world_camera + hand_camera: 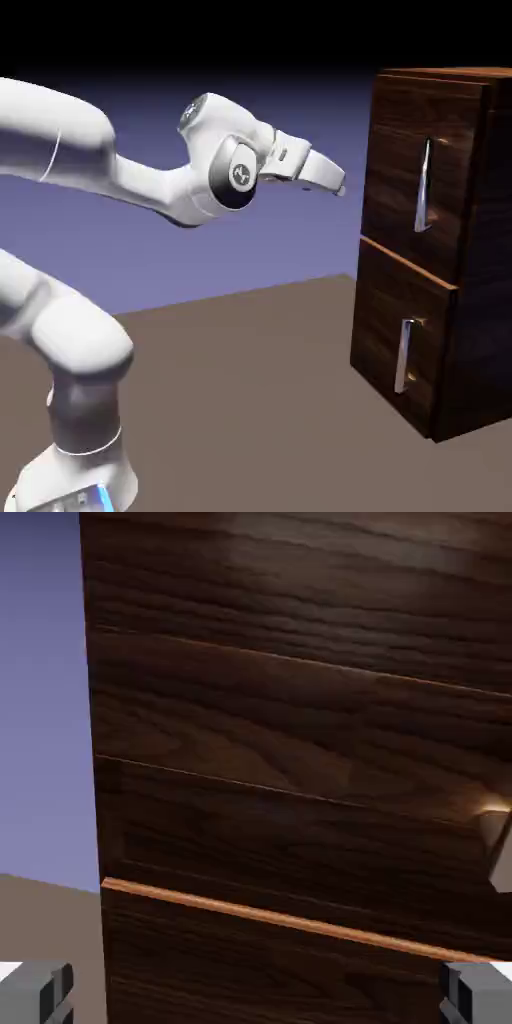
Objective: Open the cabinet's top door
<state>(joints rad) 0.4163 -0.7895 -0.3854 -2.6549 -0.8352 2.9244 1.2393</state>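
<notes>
Leftmost in the exterior view, the white arm [70,340] rises from the lower corner and bends over toward the right, and its hand [335,185] hangs in the air short of the cabinet [470,330], touching nothing. That view shows the hand too small and side-on to read its fingers. Only the hand view settles it: the two grey fingertips [38,994] sit at opposite bottom corners, spread wide with nothing between them. Rightward on the brown worktop [250,400] stands the cabinet, with the top door [400,170] shut flush and its silver bar handle [424,187] upright; the lower door's handle [404,355] sits below. The hand view fills with dark wood grain and a lighter seam strip [290,922], and only a pale end of a handle [498,847] shows, cut off at the right edge. The cabinet's right side runs out of the exterior view.
</notes>
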